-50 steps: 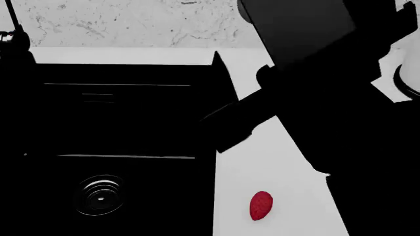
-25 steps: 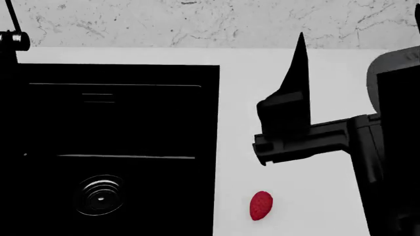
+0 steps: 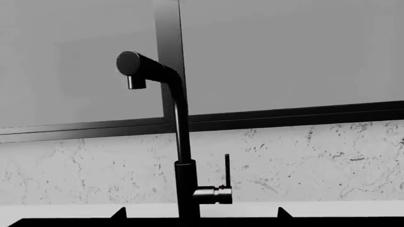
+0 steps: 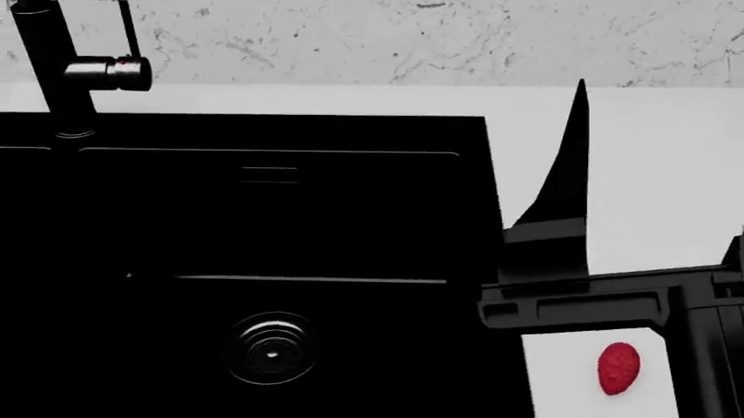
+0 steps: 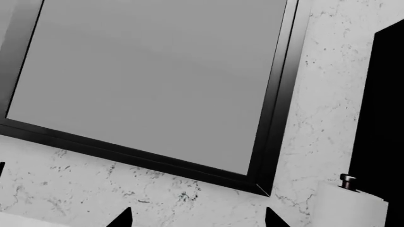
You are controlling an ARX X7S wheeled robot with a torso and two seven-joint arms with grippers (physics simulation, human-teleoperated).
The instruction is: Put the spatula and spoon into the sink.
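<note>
A: Is either tool in the sink point(image 4: 348, 200) yet?
B: Neither spatula nor spoon shows in any view; the basin by the drain point(image 4: 271, 350) looks bare, so progress is unclear.
A: The arms?
B: The right claw point(image 4: 546, 252) hangs over the worktop point(image 4: 663, 174) at the sink's edge, one finger pointing at the wall. Its opening I cannot tell; the left's, tips apart, empty.
</note>
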